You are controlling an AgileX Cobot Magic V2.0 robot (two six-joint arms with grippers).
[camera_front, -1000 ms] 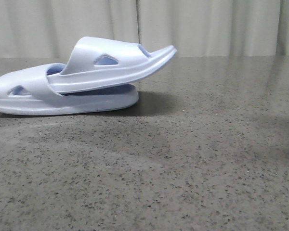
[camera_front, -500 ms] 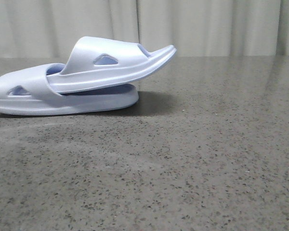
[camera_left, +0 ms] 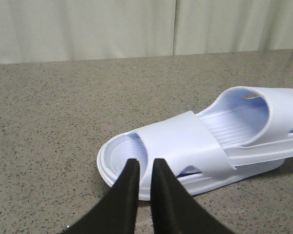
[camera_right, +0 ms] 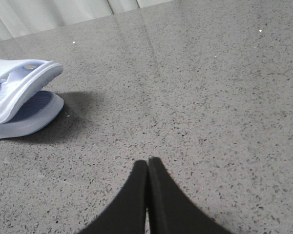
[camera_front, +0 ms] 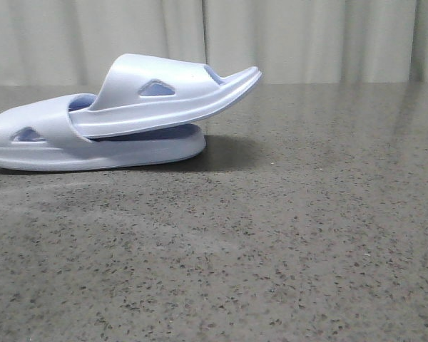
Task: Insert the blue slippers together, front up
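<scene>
The two blue slippers sit nested at the left of the front view. The lower slipper lies flat on the table. The upper slipper passes under the lower one's strap, with its front end tilted up to the right. Neither gripper shows in the front view. In the left wrist view my left gripper hangs just before the lower slipper's rim, its jaws a narrow gap apart with nothing between them. The upper slipper lies beyond. My right gripper is shut and empty over bare table, well away from the slippers.
The dark speckled stone table stretches to the front and right of the slippers. A pale curtain hangs behind the table's far edge.
</scene>
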